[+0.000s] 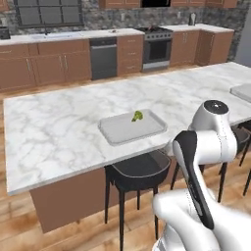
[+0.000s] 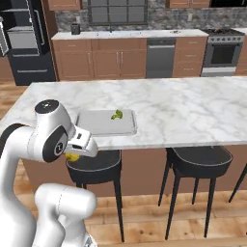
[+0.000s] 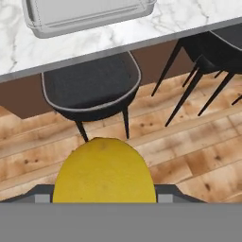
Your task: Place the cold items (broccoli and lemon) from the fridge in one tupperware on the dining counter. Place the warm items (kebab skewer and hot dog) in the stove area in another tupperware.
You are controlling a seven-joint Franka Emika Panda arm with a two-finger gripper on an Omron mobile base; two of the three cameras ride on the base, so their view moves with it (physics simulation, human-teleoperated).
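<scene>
While the arm hangs folded in front of the counter edge, the scene reads as follows, taken from left to right in the right base view. At far left, against the back wall, stands the fridge [image 2: 26, 43], dark and apparently open, which fits its role as the source of the cold items. Next comes the arm itself, its gripper [image 2: 73, 155] tucked in front of a black stool [image 2: 94, 166]. A yellow lemon [image 2: 72, 157] peeks out beneath the hand; in the hand view the same lemon [image 3: 104, 176] sits between the jaws at the bottom of the picture, so the jaws are judged to be pinching it, spread wide to suit its girth. It is held short of the counter, presumably for carriage, not yet for release.

Just right of the arm, on the marble dining counter [image 2: 193, 111], lies a shallow grey container [image 2: 91, 126] near the front edge, within easy reach from the stool side. The broccoli [image 2: 116, 115] rests inside it toward the far right corner, leaving most of the floor bare for a second item. A second stool [image 2: 200, 161] stands further right, and the stove [image 2: 221, 53] sits at the back right.

Assessment: the cold half is part done; the lemon must be carried forward past the counter edge and over the container wall before it is let go
</scene>
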